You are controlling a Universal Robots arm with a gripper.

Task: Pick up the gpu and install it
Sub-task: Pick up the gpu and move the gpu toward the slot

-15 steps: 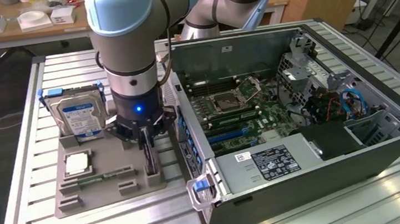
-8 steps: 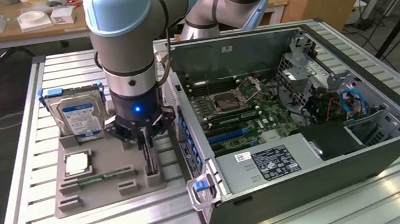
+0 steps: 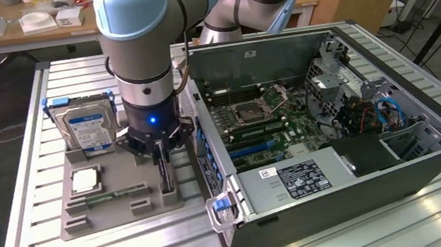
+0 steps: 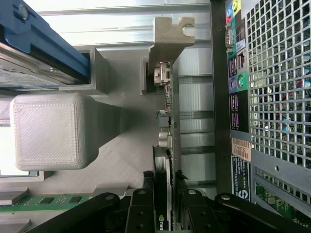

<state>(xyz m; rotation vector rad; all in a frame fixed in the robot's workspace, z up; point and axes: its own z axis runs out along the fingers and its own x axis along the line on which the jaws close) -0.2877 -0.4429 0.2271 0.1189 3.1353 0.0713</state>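
Observation:
The gpu stands on edge in a slot of the grey holder tray, just beside the open computer case. In the wrist view the gpu appears edge-on as a thin green card whose metal end rests against a grey holder post. My gripper hangs straight down over the card. Its black fingers sit on both sides of the card, and the gripper looks shut on it. The card still rests in the holder.
A silver hard drive with a blue-white label stands at the tray's far end. A CPU and a RAM stick lie on the tray. The case's motherboard is exposed. Its perforated rear panel is close beside the card.

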